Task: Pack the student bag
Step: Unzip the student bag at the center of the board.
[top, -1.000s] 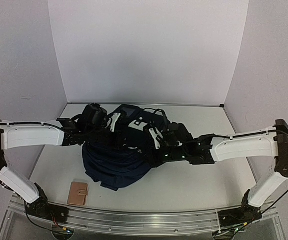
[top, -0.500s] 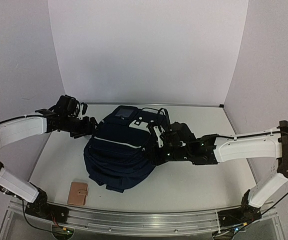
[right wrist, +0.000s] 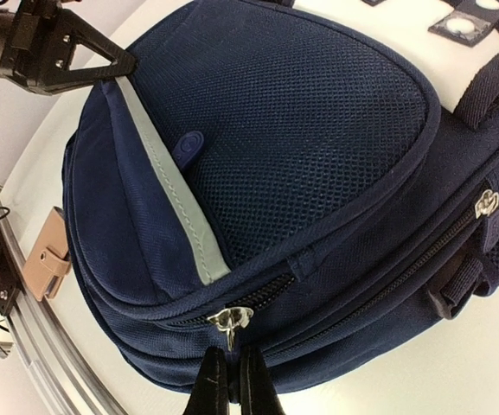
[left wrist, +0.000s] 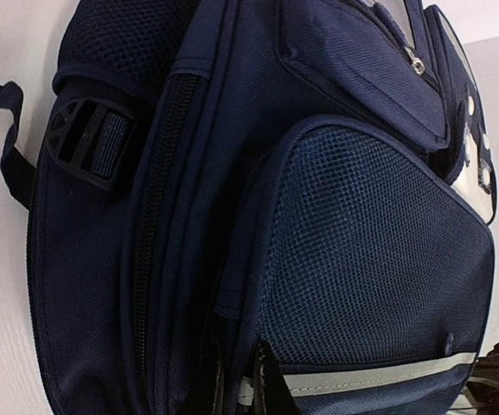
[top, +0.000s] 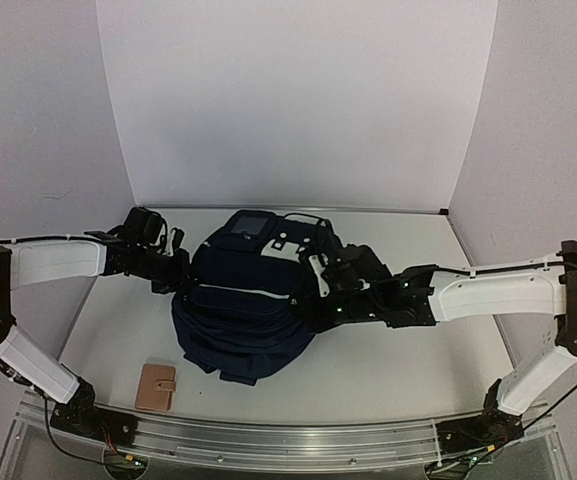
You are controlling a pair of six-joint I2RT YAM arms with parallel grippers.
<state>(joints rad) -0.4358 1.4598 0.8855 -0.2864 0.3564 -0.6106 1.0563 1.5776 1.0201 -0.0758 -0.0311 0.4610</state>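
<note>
The student bag [top: 246, 308], a dark navy backpack with a grey reflective stripe [right wrist: 169, 201], lies in the middle of the table. My left gripper [top: 175, 276] is pressed to its left side. In the left wrist view that gripper [left wrist: 242, 370] is shut on a fold of bag fabric beside the mesh pocket [left wrist: 370, 251]. My right gripper [top: 314, 300] is at the bag's right side. In the right wrist view it [right wrist: 230, 380] is shut on the pull of a silver zipper slider [right wrist: 230, 318].
A tan wallet [top: 156, 386] lies near the front left of the table, close to the metal rail [top: 268, 442]. White walls close in the back and both sides. A loose strap with a buckle [left wrist: 85, 143] hangs off the bag's side.
My left gripper left the top of the bag, swung out to the left, opened, then came back against the bag's left side and shut. The right gripper stayed shut at the zipper.
</note>
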